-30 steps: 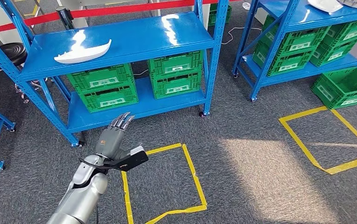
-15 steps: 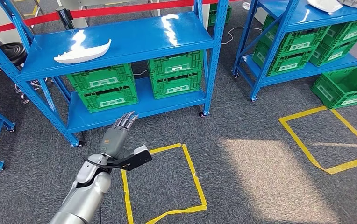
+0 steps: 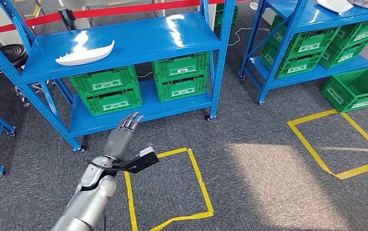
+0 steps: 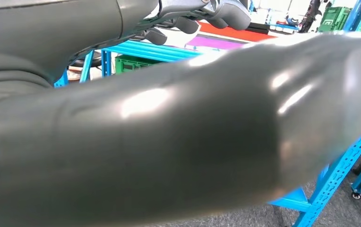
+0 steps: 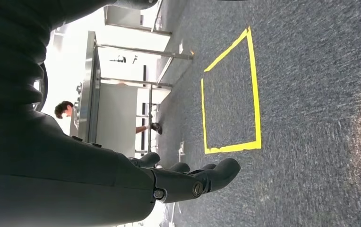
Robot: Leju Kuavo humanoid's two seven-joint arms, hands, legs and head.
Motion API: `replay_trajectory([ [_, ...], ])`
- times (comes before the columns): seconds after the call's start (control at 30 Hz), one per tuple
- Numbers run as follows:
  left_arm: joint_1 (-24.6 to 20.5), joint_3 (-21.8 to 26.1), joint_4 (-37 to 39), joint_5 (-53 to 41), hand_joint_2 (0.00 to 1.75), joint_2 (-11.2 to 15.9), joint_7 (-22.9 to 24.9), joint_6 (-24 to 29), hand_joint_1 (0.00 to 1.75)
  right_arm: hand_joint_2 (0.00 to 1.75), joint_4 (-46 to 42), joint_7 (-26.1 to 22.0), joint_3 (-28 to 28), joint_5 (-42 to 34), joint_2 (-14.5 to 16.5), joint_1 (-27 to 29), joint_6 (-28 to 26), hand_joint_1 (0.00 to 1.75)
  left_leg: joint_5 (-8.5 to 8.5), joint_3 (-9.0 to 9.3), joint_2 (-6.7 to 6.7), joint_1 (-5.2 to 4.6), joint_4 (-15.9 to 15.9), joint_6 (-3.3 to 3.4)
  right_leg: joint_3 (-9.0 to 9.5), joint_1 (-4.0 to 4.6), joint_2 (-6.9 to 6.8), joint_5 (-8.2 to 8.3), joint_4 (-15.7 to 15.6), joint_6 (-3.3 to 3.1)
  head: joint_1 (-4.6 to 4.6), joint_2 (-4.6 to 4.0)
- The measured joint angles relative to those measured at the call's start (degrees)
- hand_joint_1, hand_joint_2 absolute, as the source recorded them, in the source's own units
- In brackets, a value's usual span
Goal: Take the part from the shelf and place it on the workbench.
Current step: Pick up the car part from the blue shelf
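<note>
The white part [image 3: 85, 53] is seen lying on the blue shelf [image 3: 138, 41]. The left hand [image 3: 122, 139] is raised below it, fingers apart (nothing held). The right hand [image 5: 188, 182] hangs over the carpet, fingers loosely curled, nothing held.

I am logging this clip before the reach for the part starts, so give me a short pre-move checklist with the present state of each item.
1. White part lies on the top shelf, nothing on top of it: ok.
2. Left hand holds nothing, fingers straight and extended: ok.
3. Left hand is raised in front of the lower shelf and points toward the rack, well short of the part: not ok for grasping yet.
4. Right hand holds nothing, fingers loosely curled over the carpet: ok.
5. Green crates stay under the top shelf, out of the reach line: ok.
6. Workbench location: cannot tell.
</note>
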Motion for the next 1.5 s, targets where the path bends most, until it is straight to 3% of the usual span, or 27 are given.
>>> replay_trajectory([
  [0.2,0.1,0.1,-0.1,0.4,0.0,0.7,0.7,0.3,0.0,1.75,0.0,0.0,0.0,1.2,0.1,0.0,0.6,0.0,-0.17,-0.31,-0.01,-0.07,0.4,0.45,0.0,-0.06,-0.02,0.15,-0.1,0.32,0.0,0.0],
  [0.33,0.5,0.4,-1.3,0.5,0.0,1.0,1.0,0.3,0.0,1.75,0.0,0.0,0.0,2.0,0.0,-0.1,0.7,0.0,0.55,0.04,0.03,0.49,-0.8,1.43,-0.37,0.09,-0.02,-0.65,0.7,1.06,0.12,0.0],
  [0.37,0.7,0.5,-1.6,0.5,0.0,1.0,1.1,0.3,0.0,1.75,0.0,-0.1,0.0,2.1,0.0,-0.1,0.8,0.0,0.8,0.25,0.05,0.72,-1.1,1.64,-1.33,0.1,0.09,-2.02,2.9,1.26,0.24,0.0],
  [0.47,1.5,0.7,-2.2,0.5,0.0,1.1,1.2,0.4,0.0,1.75,0.0,-0.7,0.0,2.4,0.0,-0.1,0.9,0.0,0.8,0.04,0.1,0.8,-1.2,1.72,-6.51,-0.3,0.32,-7.09,13.9,1.82,0.45,0.0],
  [0.5,1.9,0.8,-2.3,0.5,0.0,1.2,1.2,0.4,0.0,1.75,0.0,-1.0,0.0,2.5,0.0,-0.1,0.9,0.0,0.69,0.02,0.09,0.86,-1.1,1.58,-7.39,-0.43,0.32,-7.32,15.6,1.99,0.44,0.0],
  [0.53,2.2,0.9,-2.4,0.5,0.0,1.3,1.2,0.4,0.0,1.75,0.0,-1.1,0.0,2.5,0.0,0.0,1.0,0.0,0.53,0.01,0.05,0.97,-0.9,1.35,-7.17,-0.58,0.31,-6.43,15.1,2.16,0.44,0.0],
  [0.63,2.4,1.1,-2.7,0.5,0.0,1.6,1.0,0.4,0.0,1.75,0.0,-1.0,0.0,2.7,-0.1,0.0,1.0,0.0,-0.36,-0.1,-0.16,1.37,0.2,0.16,-2.21,-1.02,0.33,-1.65,4.9,2.59,0.53,0.0],
  [0.7,2.4,1.1,-2.9,0.6,0.0,1.7,0.9,0.4,0.0,1.75,0.0,-1.0,0.0,2.7,-0.1,0.0,1.1,0.0,-0.88,-0.26,-0.3,1.25,0.7,-0.69,-0.49,-0.94,0.58,-1.16,1.4,1.79,0.6,0.0],
  [0.77,2.5,1.2,-2.9,0.6,0.0,1.8,0.7,0.5,0.0,1.75,0.0,-1.1,0.0,2.7,-0.1,0.1,1.1,0.0,-1.01,-0.15,-0.36,1.24,0.6,-1.2,-0.51,-0.71,0.77,-1.56,1.5,0.64,0.61,0.0],
  [0.8,2.5,1.2,-2.9,0.7,0.0,1.8,0.7,0.5,0.0,1.75,0.0,-1.1,0.0,2.7,-0.1,0.1,1.2,0.0,-1.03,-0.06,-0.36,1.29,0.5,-1.31,-0.52,-0.65,0.78,-1.63,1.5,0.45,0.63,0.0],
  [1.07,2.5,1.2,-2.9,0.7,0.0,1.8,0.7,0.5,0.0,1.75,0.0,-1.1,0.0,2.7,-0.1,0.1,1.2,0.0,-1.04,0.02,-0.35,1.33,0.5,-1.41,-0.52,-0.61,0.78,-1.67,1.5,0.3,0.63,0.0],
  [1.17,2.5,1.2,-2.9,0.7,0.0,1.8,0.6,0.6,0.0,1.75,0.0,-1.1,0.0,2.7,-0.1,0.1,1.2,0.0,-1.61,-0.03,-0.29,1.41,0.9,-1.87,-0.05,-0.84,0.76,-1.79,1.3,-0.37,0.59,0.0],
  [1.23,2.5,1.2,-2.9,0.7,0.0,1.9,0.6,0.7,0.0,1.75,0.0,-1.1,0.0,2.7,-0.1,0.1,1.2,0.0,-4.62,-4.25,-0.2,1.38,8.8,-2.09,0.59,-0.73,0.7,-2.3,1.3,-1.21,0.47,0.0],
  [1.27,2.5,1.2,-2.7,0.8,0.0,1.9,0.5,0.8,0.0,1.31,0.0,-1.1,0.0,2.7,-0.1,0.1,1.2,0.0,-4.95,-6.66,-0.18,1.24,12.3,-1.85,1.09,-0.51,0.73,-2.74,1.3,-1.55,0.41,0.0],
  [1.3,2.4,1.2,-2.3,1.0,0.0,2.0,0.5,1.0,0.0,0.87,0.0,-0.1,0.0,2.6,0.0,0.3,1.1,0.0,-4.03,-7.51,-0.26,0.77,12.1,-1.0,1.92,-0.25,0.73,-3.26,1.3,-1.52,0.39,0.0],
  [1.37,2.2,1.4,-1.7,1.3,0.0,2.0,0.3,1.4,0.0,0.0,0.0,1.8,-0.1,2.5,0.2,0.6,1.0,0.0,0.43,-4.48,-0.49,0.1,4.1,0.88,3.28,0.14,0.78,-3.95,1.6,-0.77,0.51,0.0],
  [1.4,2.0,1.5,-1.6,1.5,0.0,2.0,0.2,1.6,0.0,0.0,0.0,2.8,-0.1,2.5,0.2,0.7,1.0,0.0,1.58,-2.41,-0.62,-0.04,0.3,1.6,3.49,0.22,0.76,-4.31,2.2,-0.24,0.63,0.0],
  [1.43,1.9,1.5,-1.5,1.6,0.0,1.9,0.2,1.7,0.0,0.0,0.0,2.8,-0.1,2.5,0.2,0.8,1.1,0.0,1.5,-1.8,-0.66,0.18,-0.1,1.77,2.76,0.24,0.78,-5.0,3.7,0.05,0.75,0.0],
  [1.5,1.8,1.5,-1.4,1.6,0.0,1.9,0.2,1.9,0.0,0.0,0.0,2.9,-0.1,2.5,0.0,0.7,1.2,0.0,1.22,-1.16,-0.66,0.38,-0.4,1.97,-0.86,0.17,0.82,-7.47,9.5,0.72,0.89,0.0],
])
